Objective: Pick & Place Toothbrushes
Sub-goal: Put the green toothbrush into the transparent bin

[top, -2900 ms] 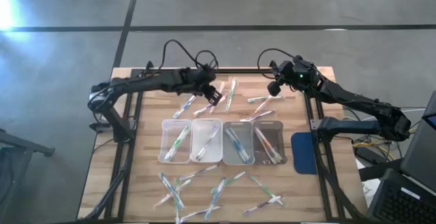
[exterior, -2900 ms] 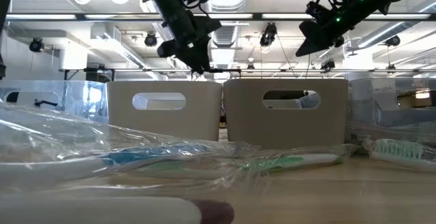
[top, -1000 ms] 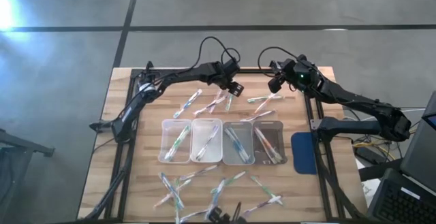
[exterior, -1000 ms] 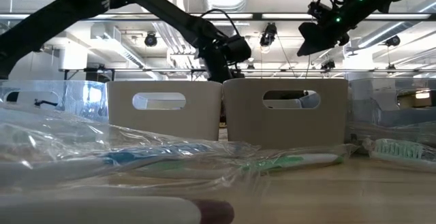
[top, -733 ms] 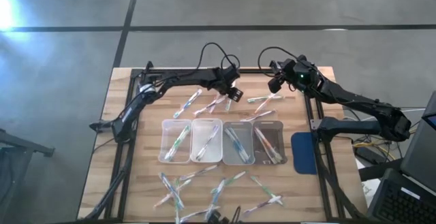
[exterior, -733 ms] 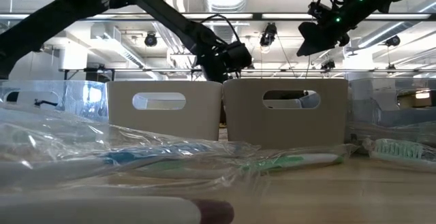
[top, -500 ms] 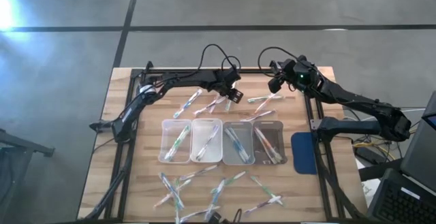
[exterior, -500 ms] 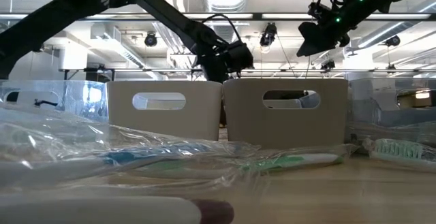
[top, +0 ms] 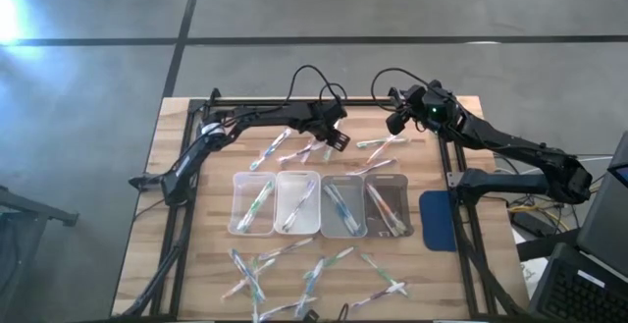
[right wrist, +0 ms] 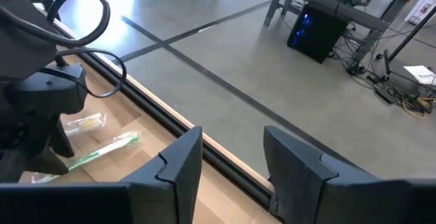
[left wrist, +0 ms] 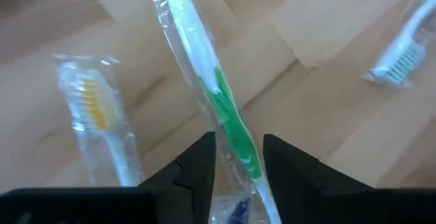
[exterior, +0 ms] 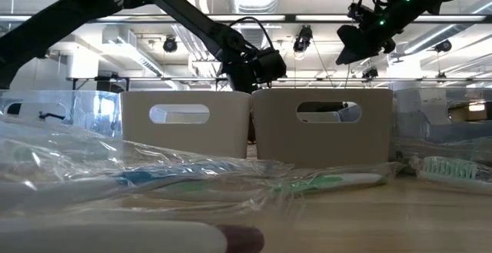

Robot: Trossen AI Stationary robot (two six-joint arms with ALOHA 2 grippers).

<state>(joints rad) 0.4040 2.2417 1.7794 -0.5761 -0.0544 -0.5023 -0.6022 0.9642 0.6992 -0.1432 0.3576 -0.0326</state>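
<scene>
Wrapped toothbrushes lie loose at the table's far middle (top: 314, 146) and along its near edge (top: 294, 274). More of them lie in clear trays (top: 298, 203) across the middle. My left gripper (top: 337, 141) is low over the far group. In its wrist view its fingers stand open on either side of a green-handled toothbrush (left wrist: 204, 67), which lies flat on the wood. A yellow-bristled toothbrush (left wrist: 95, 108) lies beside it. My right gripper (top: 397, 122) hangs high over the far right, open (right wrist: 231, 163) and with nothing in it. My left gripper (left wrist: 240, 141) comes from above, pointing down, with one finger on each side of the green toothbrush's handle (left wrist: 235, 132), across its length. I cannot tell whether the fingers touch the wrapper. The toothbrush lies flat on the table.
Four clear trays stand side by side (top: 253, 203) (top: 387, 205), each with toothbrushes inside. Three more wrapped toothbrushes lie at the far right (top: 383, 142). A blue pad (top: 437, 220) sits at the right edge. Bare wood lies between the trays and the left edge.
My left gripper has gone a little toward the table's near edge and down, onto the far group of toothbrushes. The toothbrushes have stayed where they were.
</scene>
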